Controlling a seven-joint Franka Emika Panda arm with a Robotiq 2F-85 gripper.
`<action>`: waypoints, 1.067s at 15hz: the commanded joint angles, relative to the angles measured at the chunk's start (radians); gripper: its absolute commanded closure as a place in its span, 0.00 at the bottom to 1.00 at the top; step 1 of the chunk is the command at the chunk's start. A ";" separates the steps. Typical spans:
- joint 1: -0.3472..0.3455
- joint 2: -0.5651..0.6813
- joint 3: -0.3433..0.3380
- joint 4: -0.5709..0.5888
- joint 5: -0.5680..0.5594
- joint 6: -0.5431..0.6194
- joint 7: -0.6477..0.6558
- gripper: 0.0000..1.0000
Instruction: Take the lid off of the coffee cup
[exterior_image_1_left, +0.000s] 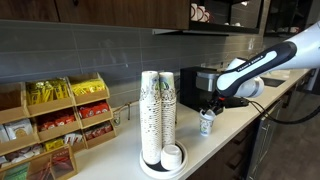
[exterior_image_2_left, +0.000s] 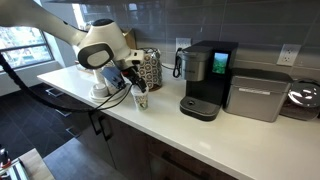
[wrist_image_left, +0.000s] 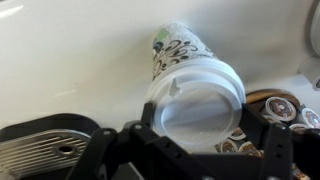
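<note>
Far left in an exterior view: wooden racks of packets (exterior_image_1_left: 60, 115), well apart from the work. Next along the white counter (exterior_image_1_left: 245, 118): tall stacks of nested paper cups (exterior_image_1_left: 158, 105) with a pile of spare lids (exterior_image_1_left: 172, 156) at their foot, neither near the arm. Right of these, just in front of the black coffee machine (exterior_image_1_left: 197, 82): the coffee cup (exterior_image_1_left: 207, 125), upright on the counter, the lid (wrist_image_left: 195, 98) seated on its rim, not yet off. Directly over it: the gripper (exterior_image_1_left: 210, 108), reaching down from the arm at right. Wrist view, left to right: metal drip grate (wrist_image_left: 45, 150), then the lid between the two fingers (wrist_image_left: 262, 140), spread to either side and close at its edge. Contact with the rim not confirmable, so hold unverified. Further right: coffee pods (wrist_image_left: 275, 105), near the cup. Hazards, as judged: light paper cup, unrestrained, likely to rise with a tight lid, then drop or tip. Possible spill if filled; contents unseen. Squeeze too low or too hard: crushed rim, jammed lid. Off-centre pinch on thin plastic: slip, lid flicked toward pods or machine. Sideways pull: cup knocked against the machine base. Recommended: grip at lid edge only, slow straight lift.
</note>
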 joint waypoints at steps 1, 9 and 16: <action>0.002 -0.049 0.005 -0.040 -0.013 -0.008 -0.037 0.13; 0.026 -0.113 0.025 -0.094 -0.084 -0.040 -0.082 0.15; 0.075 -0.182 0.042 -0.138 -0.122 -0.099 -0.133 0.14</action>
